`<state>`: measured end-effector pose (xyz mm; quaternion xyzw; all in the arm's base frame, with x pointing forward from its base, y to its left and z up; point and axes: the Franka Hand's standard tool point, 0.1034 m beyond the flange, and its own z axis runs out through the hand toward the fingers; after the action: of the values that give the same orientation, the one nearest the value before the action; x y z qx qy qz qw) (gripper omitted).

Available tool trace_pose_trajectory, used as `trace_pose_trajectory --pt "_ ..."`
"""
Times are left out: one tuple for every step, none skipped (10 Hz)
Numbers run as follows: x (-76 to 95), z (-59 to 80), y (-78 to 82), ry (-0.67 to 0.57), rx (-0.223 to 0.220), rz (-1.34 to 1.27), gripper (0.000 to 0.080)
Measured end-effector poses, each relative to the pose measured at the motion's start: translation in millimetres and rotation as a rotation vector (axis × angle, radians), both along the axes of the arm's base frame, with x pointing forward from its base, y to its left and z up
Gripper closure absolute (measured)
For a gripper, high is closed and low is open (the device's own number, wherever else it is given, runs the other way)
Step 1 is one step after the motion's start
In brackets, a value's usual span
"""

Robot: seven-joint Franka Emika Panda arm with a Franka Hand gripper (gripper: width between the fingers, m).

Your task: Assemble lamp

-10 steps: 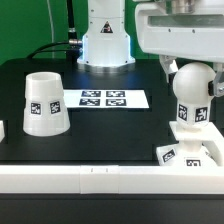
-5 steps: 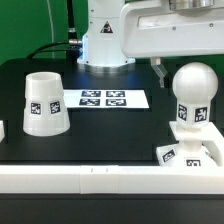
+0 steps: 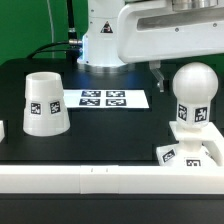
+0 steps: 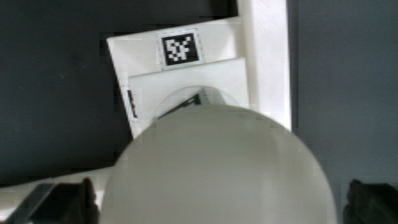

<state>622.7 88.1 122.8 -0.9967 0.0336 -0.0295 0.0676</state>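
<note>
Wrist view puts the gripper (image 4: 214,198) directly above the bulb (image 4: 214,160); its dark fingertips (image 4: 50,202) sit out to either side of the rounded head with gaps showing, so we read the jaws as spread wide and grasping nothing. In the exterior view one finger (image 3: 157,70) hangs just beside the top of the bulb, on the exterior view's left of it, apart from the surface.

The bulb stands upright by its neck on the flat square base (image 3: 207,150); whether it is fully seated, we cannot tell; we judge that it stands without help, since nothing grips it. The base lies at the exterior view's right, close against the long white border bar (image 3: 90,180); we take it that the bar serves as a stop, keeping the base from sliding while parts are pressed or turned into it.

The shade (image 3: 43,103) rests on the black table (image 3: 110,135), well apart at the exterior view's left, wide end down and narrow opening up; we judge that it is the remaining part, to be lifted over the bulb. Between shade and lamp lies the marker board (image 3: 103,99), bare of parts.
</note>
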Motion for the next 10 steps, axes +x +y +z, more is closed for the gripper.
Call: trace_pose_trajectory --pt "-1.6 -1.9 2.1 -0.005 -0.027 0.075 0.0101" --pt "-2.1 -2.8 3.5 -0.017 -0.054 0.200 0.0101" --pt "-2.1 -2.5 3.6 -0.025 -0.058 0.269 0.0101" --pt "-1.5 -1.4 3.7 -0.036 -0.075 0.391 0.0101" --pt "-0.2 0.2 4.4 -0.045 -0.095 0.517 0.0101" --pt "1.2 0.7 4.1 -0.052 -0.109 0.617 0.0101" --pt "1.2 -0.3 3.8 -0.056 -0.114 0.679 0.0101" --pt "1.1 -1.3 2.3 -0.062 -0.120 0.761 0.0101" --pt "1.0 -1.5 1.8 -0.067 -0.129 0.832 0.0101" --pt "0.9 -1.7 1.8 -0.073 -0.134 0.900 0.0101"
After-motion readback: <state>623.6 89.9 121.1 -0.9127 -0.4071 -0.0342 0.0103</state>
